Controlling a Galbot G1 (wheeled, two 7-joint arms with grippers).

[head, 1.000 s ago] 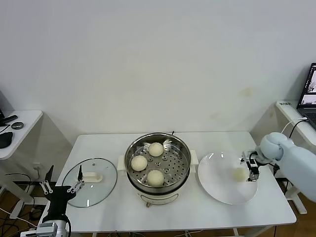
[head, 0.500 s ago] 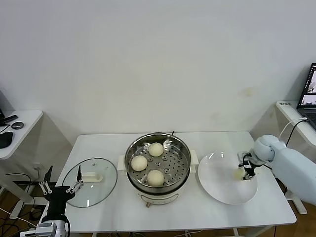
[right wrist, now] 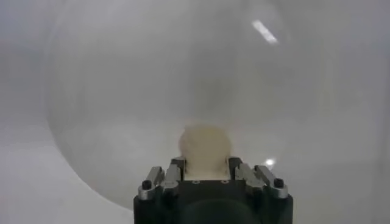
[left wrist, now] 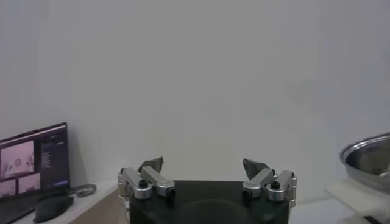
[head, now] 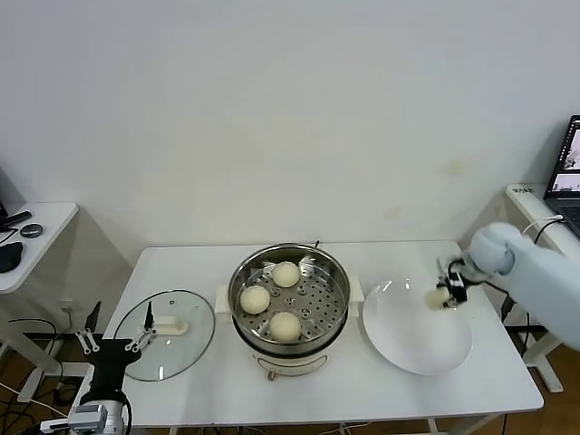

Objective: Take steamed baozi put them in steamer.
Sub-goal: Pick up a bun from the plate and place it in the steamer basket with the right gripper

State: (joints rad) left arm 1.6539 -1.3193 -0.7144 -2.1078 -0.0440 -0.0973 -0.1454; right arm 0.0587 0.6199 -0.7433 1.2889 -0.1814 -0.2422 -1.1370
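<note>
Baozi (head: pixel 439 295) hangs pinched in my right gripper (head: pixel 446 292) above the plate (head: pixel 412 349), at three o'clock of the steamer (head: pixel 313 263); soft, light, I squeeze its sides gently. Left gripper (head: pixel 116 337) waits spread.

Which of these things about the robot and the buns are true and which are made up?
1. Three buns sit inside the steamer. True.
2. The right gripper is shut on a baozi, held above the white plate. True.
3. The glass lid is on top of the steamer. False: it lies on the table, on the robot's left side of the steamer.
4. The left gripper is holding a bun. False: it is open and empty, parked in the air near the table's left end.
5. The plate has two more buns lying on it. False: no bun lies on the plate; the only one there is in the right gripper.
</note>
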